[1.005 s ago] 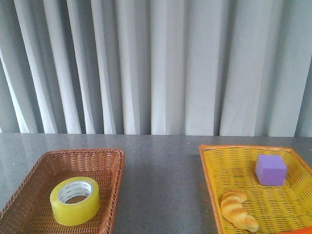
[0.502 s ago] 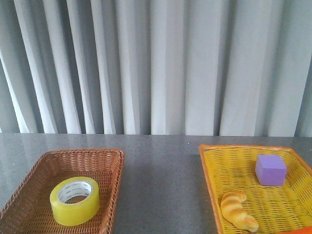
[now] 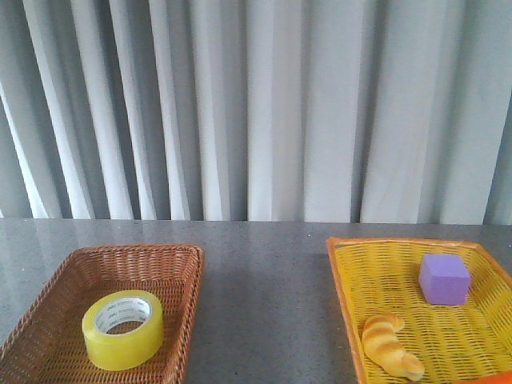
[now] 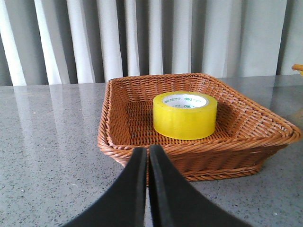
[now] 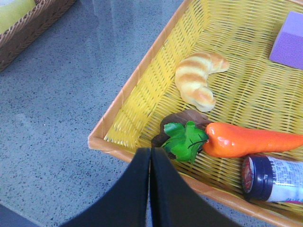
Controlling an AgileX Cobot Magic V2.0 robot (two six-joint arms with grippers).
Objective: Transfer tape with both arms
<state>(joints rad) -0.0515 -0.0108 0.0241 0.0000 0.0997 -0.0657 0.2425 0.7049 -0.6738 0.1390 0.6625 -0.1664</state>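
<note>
Brown basket [image 3: 173, 276]: a woven wicker tray with sloping walls and a braided rim stood on the left of the table; it held only the tape.
Tape [image 3: 123, 329]: the roll lay flat on the brown basket's floor, toward the near side, its hole facing up and its sides clear of the walls.
Tape's look: a wide band of glossy, translucent yellow was wound on a white core with small green print round the top edge.
Yellow basket [image 3: 346, 276]: a woven plastic tray with an orange rim stood on the right, well apart from the brown one.
Yellow basket's load: a purple block [image 3: 444, 278] sat at the far right; a croissant [image 3: 390, 346] lay nearer, on the left; nearest were a carrot [image 5: 246, 140] with green leaves [image 5: 183, 141] and a dark-capped bottle [image 5: 273, 179] on its side.
Textures: the block was matte with soft edges, the croissant ridged and shiny, the carrot smooth.
Table [image 3: 268, 304]: it was grey, speckled and polished.
Backdrop: a pale pleated curtain [image 3: 264, 108] hung behind.
Left gripper [image 4: 145, 153]: its black fingers were pressed together on nothing, just outside the brown basket's near rim.
Right gripper [image 5: 149, 153]: it was clenched likewise and empty, at the near left corner of the yellow basket.
</note>
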